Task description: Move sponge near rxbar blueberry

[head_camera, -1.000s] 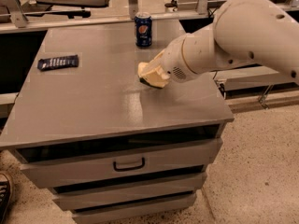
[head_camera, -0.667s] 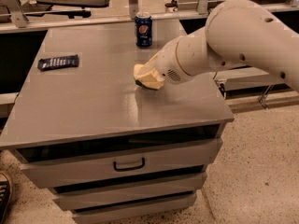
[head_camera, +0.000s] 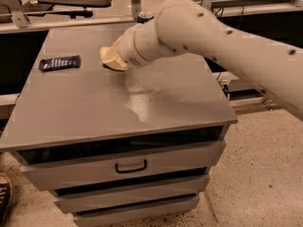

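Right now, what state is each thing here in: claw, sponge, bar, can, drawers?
claw: shut on the sponge, over the back of the table.
sponge: held in the claw, apart from the bar.
rxbar blueberry: lying flat, untouched.
soda can: mostly hidden behind the arm.
drawers: shut.

Grey drawer cabinet [head_camera: 118,108]; soda can [head_camera: 145,17] at back.

A thin, flat, oblong dark navy snack bar [head_camera: 59,63] with white lettering lies flat on the grey surface [head_camera: 142,103]. The pale yellow soft foam sponge [head_camera: 108,55] sits at the gripper [head_camera: 114,59], right of that bar, near but apart from it.
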`<action>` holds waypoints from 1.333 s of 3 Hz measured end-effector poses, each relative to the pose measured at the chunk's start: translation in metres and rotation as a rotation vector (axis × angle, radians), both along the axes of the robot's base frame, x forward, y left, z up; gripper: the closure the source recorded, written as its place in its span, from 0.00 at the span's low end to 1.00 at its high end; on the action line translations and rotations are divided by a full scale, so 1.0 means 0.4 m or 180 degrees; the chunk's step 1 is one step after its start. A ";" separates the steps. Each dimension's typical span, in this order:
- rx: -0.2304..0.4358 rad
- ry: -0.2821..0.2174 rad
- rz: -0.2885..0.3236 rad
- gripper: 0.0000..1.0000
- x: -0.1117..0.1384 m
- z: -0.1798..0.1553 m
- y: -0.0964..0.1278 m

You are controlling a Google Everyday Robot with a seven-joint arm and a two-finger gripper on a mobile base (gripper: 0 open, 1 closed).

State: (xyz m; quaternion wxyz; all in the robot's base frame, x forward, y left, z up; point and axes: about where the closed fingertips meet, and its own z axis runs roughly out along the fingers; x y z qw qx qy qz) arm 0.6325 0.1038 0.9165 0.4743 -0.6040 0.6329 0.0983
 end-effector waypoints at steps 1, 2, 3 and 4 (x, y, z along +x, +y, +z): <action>0.0031 -0.0161 0.0188 1.00 0.053 -0.005 0.118; 0.0018 -0.0254 0.0329 1.00 0.092 -0.035 0.205; -0.0013 -0.0281 0.0368 0.85 0.126 -0.064 0.246; -0.0056 -0.0305 0.0348 0.54 0.164 -0.091 0.257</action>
